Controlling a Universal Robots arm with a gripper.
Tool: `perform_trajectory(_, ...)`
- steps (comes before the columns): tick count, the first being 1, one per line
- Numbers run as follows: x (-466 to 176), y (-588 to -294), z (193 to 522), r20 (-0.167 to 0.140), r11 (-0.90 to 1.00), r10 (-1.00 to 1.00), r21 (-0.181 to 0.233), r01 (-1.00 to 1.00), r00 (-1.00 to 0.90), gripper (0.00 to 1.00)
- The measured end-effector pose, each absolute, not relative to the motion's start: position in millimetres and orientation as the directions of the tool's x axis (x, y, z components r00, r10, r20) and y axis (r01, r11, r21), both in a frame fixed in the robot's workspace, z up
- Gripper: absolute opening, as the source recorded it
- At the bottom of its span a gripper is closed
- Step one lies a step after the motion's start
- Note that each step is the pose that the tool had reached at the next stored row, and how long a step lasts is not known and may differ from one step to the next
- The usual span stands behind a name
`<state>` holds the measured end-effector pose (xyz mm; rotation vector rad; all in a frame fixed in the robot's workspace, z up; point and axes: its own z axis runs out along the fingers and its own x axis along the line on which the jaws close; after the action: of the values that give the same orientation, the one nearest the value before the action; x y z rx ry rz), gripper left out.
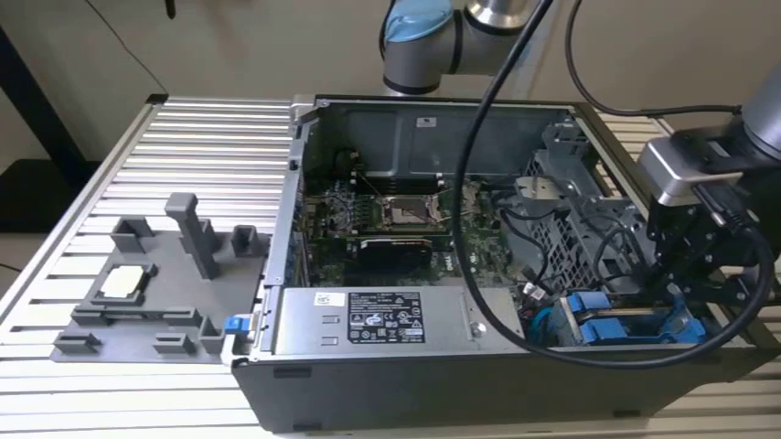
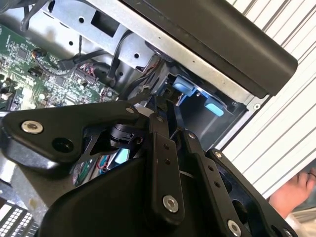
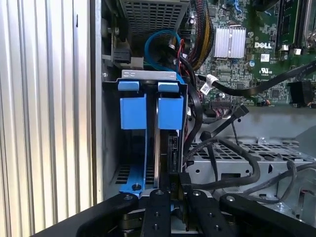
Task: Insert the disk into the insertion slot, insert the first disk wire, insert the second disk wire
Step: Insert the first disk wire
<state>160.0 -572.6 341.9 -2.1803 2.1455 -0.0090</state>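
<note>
grey plastic fixture (image 1: 146,293) sits at the exterior view's left, the open computer case (image 1: 403,137) in the middle. at the case's corner on that view's right, the blue-framed disk (image 3: 170,113) rests inside the insertion slot (image 3: 111,148), directly ahead of my gripper (image 3: 174,193). i see its fingers (image 3: 157,207) drawn narrow, pinching a black wire plug (image 3: 174,173) at the disk's near edge.

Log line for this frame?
gripper: at slot | disk: in slot | case: open
</note>
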Motion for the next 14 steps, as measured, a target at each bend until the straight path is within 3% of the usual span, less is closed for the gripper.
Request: perform_trajectory(14, 159.9, -571.5, 335.1, -0.052, 0.031, -0.998, -0.063, -0.998, -0.028, 0.19)
